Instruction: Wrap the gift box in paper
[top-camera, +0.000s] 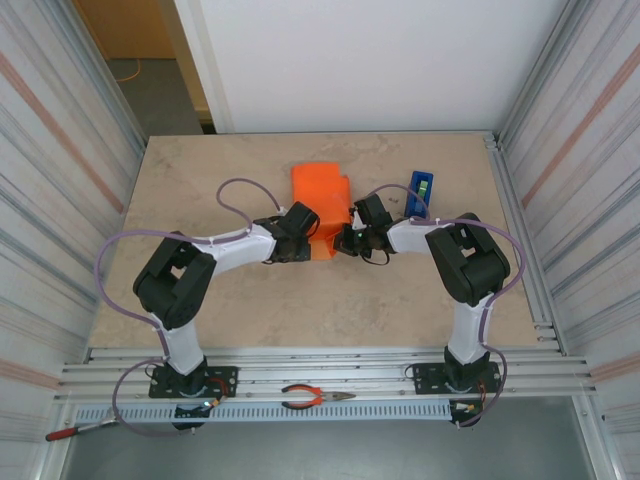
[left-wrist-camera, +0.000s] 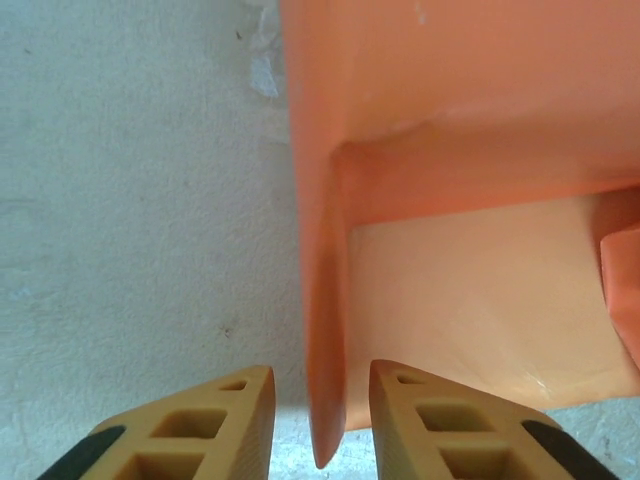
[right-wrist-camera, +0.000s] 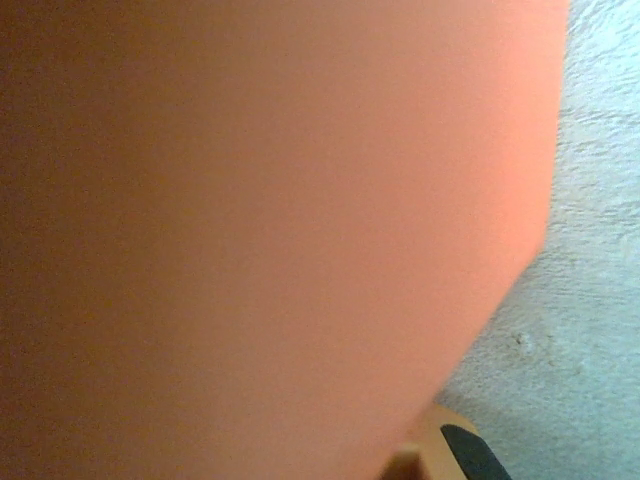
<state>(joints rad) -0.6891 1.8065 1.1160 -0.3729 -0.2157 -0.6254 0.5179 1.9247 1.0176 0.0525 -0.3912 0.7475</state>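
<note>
Left gripper (left-wrist-camera: 320, 432): jaws apart, a standing edge of the paper (left-wrist-camera: 450, 100) hangs in the gap between the fingers (left-wrist-camera: 205, 425), daylight on both sides. Not pinched.

Left wrist view: paper creased into a wall and a folded corner, with an open pocket below. The flap is loose, not flat.

Centre of table (top-camera: 200, 190), top view: the gift box (top-camera: 320, 188) reads as a compact orange block, faces covered on top. A loose tongue of paper runs from it toward the arms, between the two grippers.

Right gripper (top-camera: 345, 241): shut, at the near right edge of the paper. Its wrist view has the sheet pressed up close. Cannot tell whether any paper is caught in it.

Right of that: blue tape dispenser (top-camera: 420, 192), apart from the package.

Judgement: well past halfway. Top wrapped, but the near side needs folding flat and, likely, taping.
</note>
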